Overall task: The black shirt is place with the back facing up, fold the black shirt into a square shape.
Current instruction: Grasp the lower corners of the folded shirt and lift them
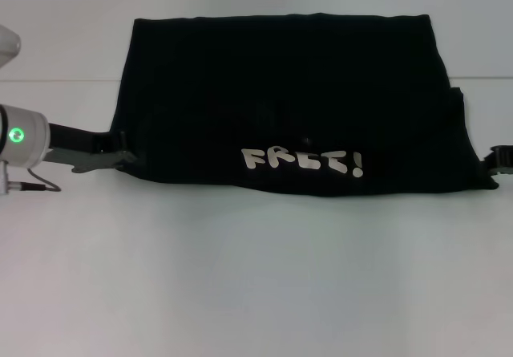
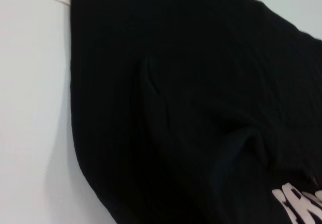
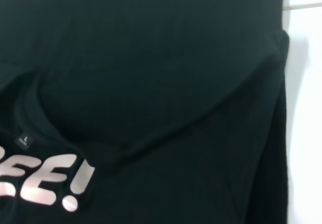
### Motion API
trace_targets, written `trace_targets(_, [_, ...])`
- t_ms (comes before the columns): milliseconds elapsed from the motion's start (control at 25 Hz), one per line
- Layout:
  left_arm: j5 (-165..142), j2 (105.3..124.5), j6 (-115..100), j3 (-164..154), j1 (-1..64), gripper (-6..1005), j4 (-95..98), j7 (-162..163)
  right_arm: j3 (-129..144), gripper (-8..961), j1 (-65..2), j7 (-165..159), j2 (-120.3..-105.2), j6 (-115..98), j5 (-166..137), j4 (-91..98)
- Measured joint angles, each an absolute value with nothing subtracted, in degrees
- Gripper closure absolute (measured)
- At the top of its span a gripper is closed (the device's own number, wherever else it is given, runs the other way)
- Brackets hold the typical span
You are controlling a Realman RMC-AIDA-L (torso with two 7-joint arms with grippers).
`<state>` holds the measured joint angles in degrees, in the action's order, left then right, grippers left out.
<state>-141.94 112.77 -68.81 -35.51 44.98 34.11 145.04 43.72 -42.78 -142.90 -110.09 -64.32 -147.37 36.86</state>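
The black shirt (image 1: 280, 100) lies on the white table as a wide folded band. Its whitish "FREE!" lettering (image 1: 303, 161) faces up near the front edge. My left gripper (image 1: 122, 150) is low at the shirt's left front corner, touching the cloth edge. At the far right, my right gripper (image 1: 498, 163) is at the shirt's right front corner, mostly cut off by the picture's edge. The left wrist view is filled by creased black shirt (image 2: 191, 108) with a bit of lettering (image 2: 302, 204). In the right wrist view the shirt (image 3: 151, 83) shows a folded layer and the lettering (image 3: 45, 181).
The white table (image 1: 256, 277) stretches wide and bare in front of the shirt. A thin seam line (image 1: 56, 80) runs across the table behind the left arm. My left arm's white wrist with a green light (image 1: 16, 136) sits at the left edge.
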Motion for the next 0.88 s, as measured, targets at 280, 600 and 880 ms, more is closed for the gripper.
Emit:
trace_targets(280, [-144.01, 111.73, -74.32, -35.44, 44.34, 967, 37.73, 145.41, 42.89, 931, -42.03, -143.01, -107.6, -67.6, -147.4, 37.03])
trace_targets(600, [-144.89, 111.6, -80.41, -36.2, 44.61, 967, 38.24, 143.74, 43.31, 923, -42.47, -143.02, -107.3, -72.17, -148.01, 37.13])
trace_targets(880, [-149.14, 111.7, -101.8, -36.65, 44.53, 967, 42.71, 139.89, 43.18, 916, -40.48, -143.79, -106.84, -93.15, -154.63, 43.92])
